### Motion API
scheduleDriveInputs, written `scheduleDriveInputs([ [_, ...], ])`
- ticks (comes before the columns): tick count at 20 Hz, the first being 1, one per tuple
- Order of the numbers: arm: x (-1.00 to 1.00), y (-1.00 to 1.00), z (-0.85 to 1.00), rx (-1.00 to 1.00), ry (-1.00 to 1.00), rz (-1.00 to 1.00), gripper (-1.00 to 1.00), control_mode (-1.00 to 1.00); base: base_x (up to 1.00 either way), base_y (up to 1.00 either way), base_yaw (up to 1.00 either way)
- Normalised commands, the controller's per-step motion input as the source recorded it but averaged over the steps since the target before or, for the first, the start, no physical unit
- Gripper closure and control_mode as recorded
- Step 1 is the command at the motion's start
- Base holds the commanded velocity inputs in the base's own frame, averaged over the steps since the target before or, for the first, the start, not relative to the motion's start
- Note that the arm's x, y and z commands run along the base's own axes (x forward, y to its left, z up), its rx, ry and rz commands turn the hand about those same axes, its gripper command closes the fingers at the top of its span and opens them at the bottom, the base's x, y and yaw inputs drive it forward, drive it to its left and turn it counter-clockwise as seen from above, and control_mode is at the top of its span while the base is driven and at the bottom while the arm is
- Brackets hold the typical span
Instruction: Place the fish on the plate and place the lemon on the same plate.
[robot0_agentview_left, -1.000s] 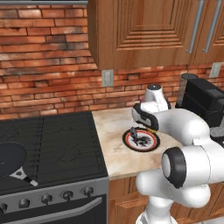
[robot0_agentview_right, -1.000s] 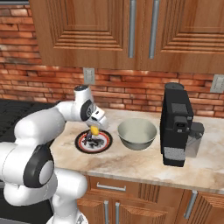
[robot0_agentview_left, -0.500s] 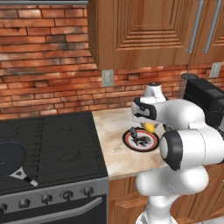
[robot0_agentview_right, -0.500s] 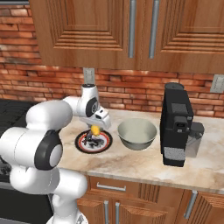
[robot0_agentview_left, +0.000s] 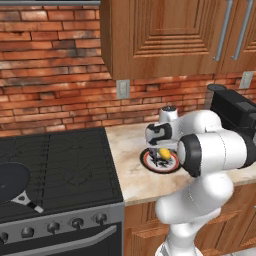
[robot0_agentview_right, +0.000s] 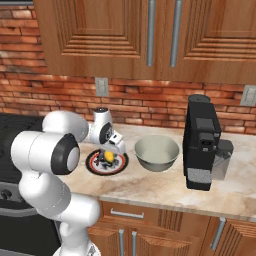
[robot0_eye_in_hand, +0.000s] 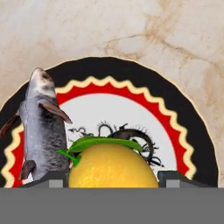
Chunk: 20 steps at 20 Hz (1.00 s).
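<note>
In the hand view the yellow lemon (robot0_eye_in_hand: 113, 166) with its green leaf sits between my gripper's (robot0_eye_in_hand: 113, 180) two finger tips, which press on its sides. Below it is the plate (robot0_eye_in_hand: 131, 70), white in the centre with a red band and black rim. The grey fish (robot0_eye_in_hand: 41, 131) lies on the plate's left part, beside the lemon. From the base views my gripper (robot0_agentview_right: 111, 150) points down over the plate (robot0_agentview_right: 92, 167) with the lemon (robot0_agentview_right: 108, 157) at its tips, just above the plate (robot0_agentview_left: 147, 161). Whether the lemon (robot0_agentview_left: 164, 152) touches the plate is unclear.
A grey bowl (robot0_agentview_right: 156, 152) stands right of the plate, and a black coffee machine (robot0_agentview_right: 202, 142) beyond it. The black stove (robot0_agentview_left: 55, 165) lies to the left with a frying pan (robot0_agentview_left: 10, 182) on it. Brick wall and wooden cabinets close the back.
The arm's elbow has risen and shifted toward the plate. The gripper has sunk slightly toward the plate with the lemon in it.
</note>
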Motion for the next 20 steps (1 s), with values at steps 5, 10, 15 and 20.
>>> scheduleDriveInputs([
  [5,0.2,-0.01,-0.09,0.0,-0.02,0.0,1.0,-1.0,0.0,0.0,0.0],
  [10,0.01,-0.01,0.0,0.0,0.0,0.0,1.0,-1.0,0.0,0.0,0.0],
  [15,0.0,0.0,0.0,0.0,0.0,0.0,-1.0,-1.0,0.0,0.0,0.0],
  [20,0.0,0.0,0.0,0.0,0.0,0.0,-1.0,-1.0,0.0,0.0,0.0],
])
